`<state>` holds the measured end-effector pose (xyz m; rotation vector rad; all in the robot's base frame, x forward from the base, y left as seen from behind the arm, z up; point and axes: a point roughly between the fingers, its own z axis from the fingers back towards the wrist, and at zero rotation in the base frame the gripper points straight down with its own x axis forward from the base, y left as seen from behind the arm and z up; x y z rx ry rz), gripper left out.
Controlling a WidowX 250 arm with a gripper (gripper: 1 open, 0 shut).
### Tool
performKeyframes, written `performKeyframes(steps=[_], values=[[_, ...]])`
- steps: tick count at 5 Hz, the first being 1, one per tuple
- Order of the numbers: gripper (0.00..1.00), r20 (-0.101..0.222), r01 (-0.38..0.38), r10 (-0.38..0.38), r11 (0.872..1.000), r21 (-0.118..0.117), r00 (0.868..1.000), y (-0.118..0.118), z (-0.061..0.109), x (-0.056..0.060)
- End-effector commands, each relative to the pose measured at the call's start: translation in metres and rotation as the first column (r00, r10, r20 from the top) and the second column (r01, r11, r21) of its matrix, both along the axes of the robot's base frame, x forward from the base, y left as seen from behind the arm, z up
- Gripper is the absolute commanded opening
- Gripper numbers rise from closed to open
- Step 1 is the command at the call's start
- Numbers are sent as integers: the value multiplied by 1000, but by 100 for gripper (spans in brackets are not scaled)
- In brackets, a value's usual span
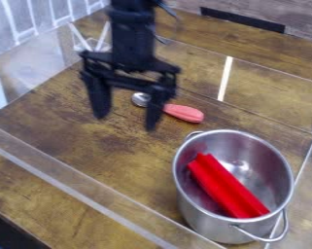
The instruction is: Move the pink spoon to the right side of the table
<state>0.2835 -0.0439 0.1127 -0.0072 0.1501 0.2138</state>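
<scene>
Right now the claw point(124, 110) hangs pointing down over the middle of the table point(67, 165), its two dark fingers point(100, 97) spread wide apart with nothing between them. It is blurred, so the exact height of the tips above the wood is hard to read; they look close to the surface but I cannot tell if they touch it.

Just beyond the right finger lies the spoon point(175, 110), flat on the wood. Its silver bowl points left and sits partly behind that finger, while the pink handle runs out to the right. The spoon is beside the claw, not inside its gap, and nothing grips it.

Nearer and further right stands a steel pot point(236, 185) with red sticks point(224, 187) inside, close to the handle's end but apart from it. Clear walls point(67, 156) edge the table on the near and left sides.

By my reading, the step in hand is the approach: the spoon is not yet picked up and sits about mid-table. The next move calls for shifting the claw slightly right and far, so the fingers straddle the thin handle, then lowering and closing. Afterwards the carry to the right must clear the pot.
</scene>
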Motion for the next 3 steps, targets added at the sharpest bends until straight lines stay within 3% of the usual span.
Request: performKeyframes(steps=[1,2,3], values=[[100,76,-210,210,978,-12,975,-37,15,17],[100,93,-377,378,926,-31,921,-73,14,24],[100,100,-495,497,868,-45,862,-99,11,28]])
